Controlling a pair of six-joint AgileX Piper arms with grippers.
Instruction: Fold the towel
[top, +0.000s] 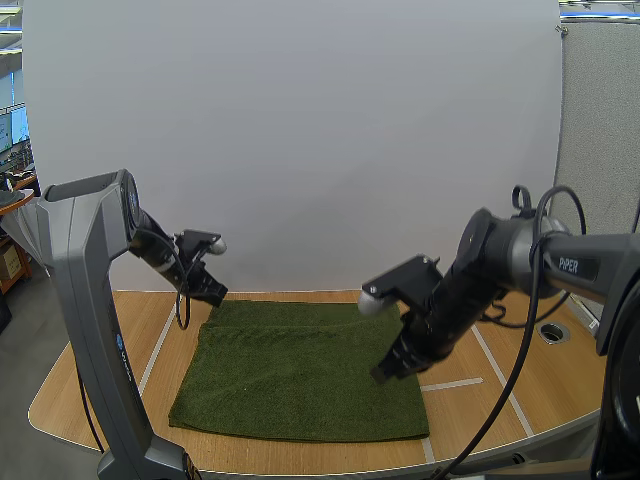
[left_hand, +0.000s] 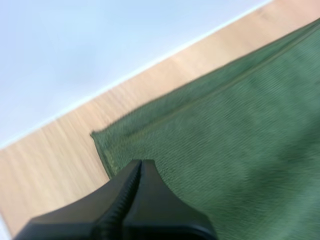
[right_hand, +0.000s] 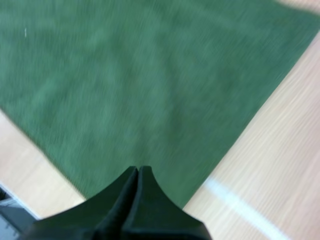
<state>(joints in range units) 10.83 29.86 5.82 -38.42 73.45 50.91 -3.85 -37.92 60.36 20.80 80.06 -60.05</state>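
Your left end effector (top: 212, 293), at the left of the high view, hangs at the far left corner (top: 222, 306) of the towel (top: 300, 370). Your right end effector (top: 386, 372), right of centre, hovers over the towel near its right edge. The towel lies flat and folded in half, low centre on the bench (top: 520, 385).

In the left wrist view the fingers (left_hand: 150, 200) lie together, holding nothing, just beside that corner. Open them before descending, then pinch the corner itself.

In the right wrist view the fingers (right_hand: 150, 210) are likewise closed and empty above the towel, near its edge. Open them, take a corner on that side, and lift both corners together so the fold lands even.
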